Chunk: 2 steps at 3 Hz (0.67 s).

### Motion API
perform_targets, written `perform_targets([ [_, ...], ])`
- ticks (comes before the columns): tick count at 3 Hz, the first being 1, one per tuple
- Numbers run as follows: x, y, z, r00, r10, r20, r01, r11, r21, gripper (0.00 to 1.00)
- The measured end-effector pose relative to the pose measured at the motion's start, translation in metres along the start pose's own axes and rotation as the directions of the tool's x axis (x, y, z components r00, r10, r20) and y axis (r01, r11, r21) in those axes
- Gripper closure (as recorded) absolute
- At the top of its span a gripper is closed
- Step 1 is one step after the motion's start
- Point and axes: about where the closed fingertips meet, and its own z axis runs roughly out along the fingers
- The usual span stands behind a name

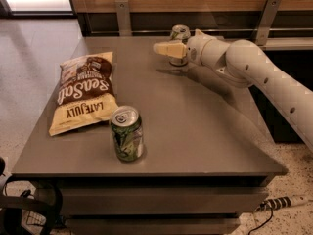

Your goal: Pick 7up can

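The 7up can [180, 33], pale with a silver top, stands upright at the far edge of the grey table [205, 126]. My gripper [165, 48] reaches in from the right on a white arm and sits at the can's height. It covers the can's middle, so only the top and the base show. I cannot tell whether it touches the can.
A darker green can [126, 133] stands upright near the table's front edge. A Late July chip bag [84, 92] lies flat on the left side. A wooden wall with metal brackets [266, 18] runs behind the table. A power strip [283, 203] lies on the floor at the right.
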Motion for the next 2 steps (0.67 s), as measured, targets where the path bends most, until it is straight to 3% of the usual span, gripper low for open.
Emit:
perform_targets([
  [1,0.0254,-0.0052,0.011,0.999,0.052,0.013,-0.053,0.9977,0.041,0.13],
  [2,0.028,-0.0056,0.0142,0.998,0.061,0.02,-0.062,0.9968,0.051,0.38],
])
